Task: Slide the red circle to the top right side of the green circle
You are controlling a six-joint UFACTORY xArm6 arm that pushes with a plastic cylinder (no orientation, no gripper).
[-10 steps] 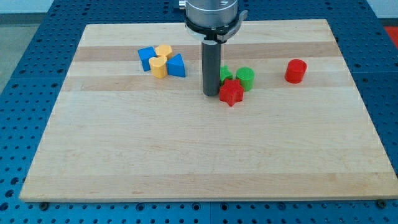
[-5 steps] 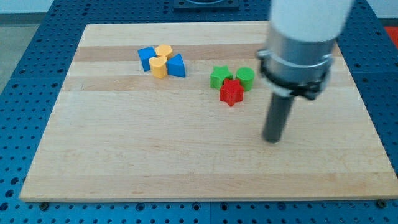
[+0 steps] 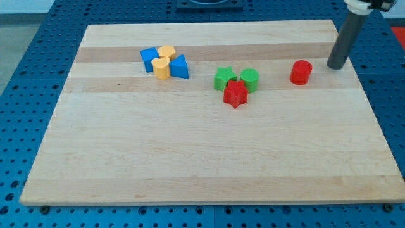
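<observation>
The red circle (image 3: 301,72) stands on the wooden board at the view's right, well to the right of the green circle (image 3: 250,80). My tip (image 3: 336,66) rests on the board just to the right of the red circle, a small gap apart from it. A green star (image 3: 223,78) sits to the left of the green circle and a red star (image 3: 235,94) lies just below and between them, touching both.
A cluster of two blue blocks (image 3: 150,59), (image 3: 180,67) and two yellow blocks (image 3: 166,52), (image 3: 162,67) sits at the view's upper left. The board's right edge (image 3: 354,69) runs close beside my tip.
My tip has swept from beside the red star, down across the board's right half, then up to the right of the red circle. No block has moved.
</observation>
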